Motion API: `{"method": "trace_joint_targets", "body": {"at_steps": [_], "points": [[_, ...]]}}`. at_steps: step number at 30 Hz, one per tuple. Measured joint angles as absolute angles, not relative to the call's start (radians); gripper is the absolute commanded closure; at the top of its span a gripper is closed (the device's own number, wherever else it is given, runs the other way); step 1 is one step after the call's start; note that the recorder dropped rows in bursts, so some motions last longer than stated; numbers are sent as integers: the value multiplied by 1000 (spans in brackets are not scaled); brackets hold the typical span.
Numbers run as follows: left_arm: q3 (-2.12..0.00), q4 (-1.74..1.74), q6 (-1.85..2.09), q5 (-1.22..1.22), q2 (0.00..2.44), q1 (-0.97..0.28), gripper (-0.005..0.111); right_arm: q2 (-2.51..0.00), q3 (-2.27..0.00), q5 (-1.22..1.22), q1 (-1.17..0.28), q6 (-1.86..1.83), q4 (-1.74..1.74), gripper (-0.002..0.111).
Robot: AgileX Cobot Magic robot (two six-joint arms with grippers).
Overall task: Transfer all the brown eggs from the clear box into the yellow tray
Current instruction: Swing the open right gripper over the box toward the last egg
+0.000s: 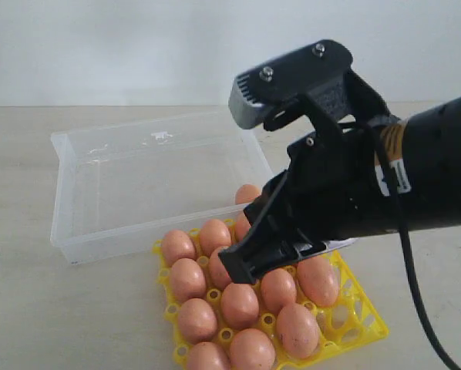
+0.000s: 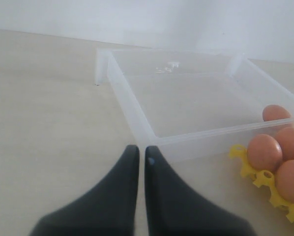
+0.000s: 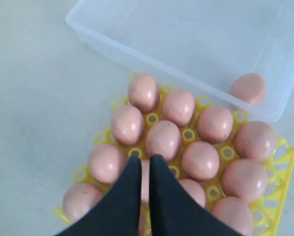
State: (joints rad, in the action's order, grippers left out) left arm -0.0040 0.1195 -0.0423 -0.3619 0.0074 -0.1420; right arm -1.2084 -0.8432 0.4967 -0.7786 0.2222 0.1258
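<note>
The yellow tray [image 1: 369, 325] [image 3: 286, 156] [image 2: 244, 166] sits on the table against the clear box's [image 1: 122, 240] [image 2: 130, 105] [image 3: 152, 59] near wall. Several brown eggs [image 1: 239, 304] [image 3: 163, 138] [image 2: 264, 151] fill its cups. One brown egg [image 1: 247, 193] [image 3: 249, 88] [image 2: 276, 113] lies inside the clear box in the corner nearest the tray. My right gripper [image 1: 238, 270] [image 3: 144, 160] hovers over the tray's eggs, shut and holding nothing. My left gripper [image 2: 141, 148] is shut and empty, well above the table and back from the box's near side; it does not show in the exterior view.
The beige table [image 1: 30, 308] extends left of the box and tray, and a white wall [image 1: 138, 46] stands behind. A black cable [image 1: 415, 297] hangs from the right arm beside the tray.
</note>
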Motion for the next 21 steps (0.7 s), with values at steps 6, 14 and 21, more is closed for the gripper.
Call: {"method": "trace_joint_targets", "body": {"at_steps": [6, 14, 21], "points": [[-4, 119, -42, -362, 7, -142, 103, -1277, -953, 442, -779, 229, 254, 109], [-4, 119, -42, -362, 7, -142, 103, -1718, -1427, 820, -687, 83, 274, 109], [-4, 119, -42, -362, 7, -142, 103, -2040, -1749, 961, -662, 66, 227, 103]]}}
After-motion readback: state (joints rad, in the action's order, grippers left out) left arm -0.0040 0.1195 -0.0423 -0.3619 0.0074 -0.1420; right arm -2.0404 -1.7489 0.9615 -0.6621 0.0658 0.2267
